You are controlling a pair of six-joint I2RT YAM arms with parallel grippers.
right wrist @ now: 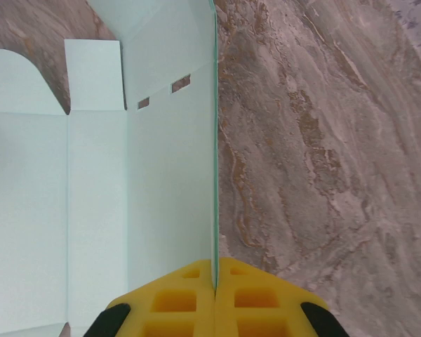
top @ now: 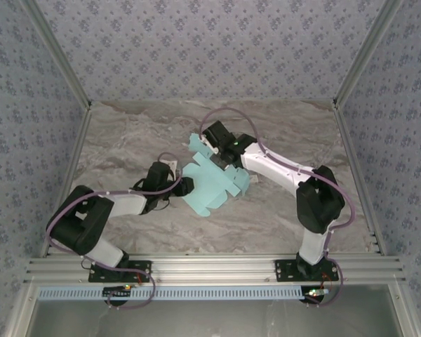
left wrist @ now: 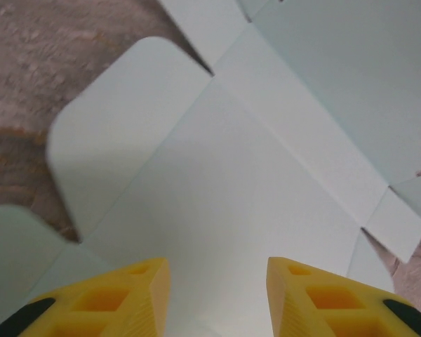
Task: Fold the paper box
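Nearest the overhead camera, the silver aluminium rail (top: 210, 268) carrying both arm bases is running along the table's near edge. Beyond it the pale cyan die-cut card sheet with flaps and crease lines, the paper box (top: 212, 186), is lying mostly unfolded at the middle of the brown-grey marbled tabletop (top: 126, 137), between the two arms. The left gripper (top: 185, 187) is reaching in at the sheet's left edge, while the right gripper (top: 214, 151) is meeting it from the far side, where one section seems to be lifting off the surface. Moving to the left wrist view, the yellow fingers (left wrist: 146, 298) are standing spread over a broad flat panel, with a rounded flap off to the left; nothing is being pinched, and whether they are touching the card I cannot tell. Turning to the right wrist view, the yellow fingers (right wrist: 189, 298) are pressing together on the thin edge of one panel, seen almost edge-on, with further panels spreading away to its left. Judging by this, the work is sitting at an early step: raising a first side wall along its crease. What is coming next probably calls for the left gripper pinning the base panel down while the right one is swinging its wall upright without dragging the sheet.
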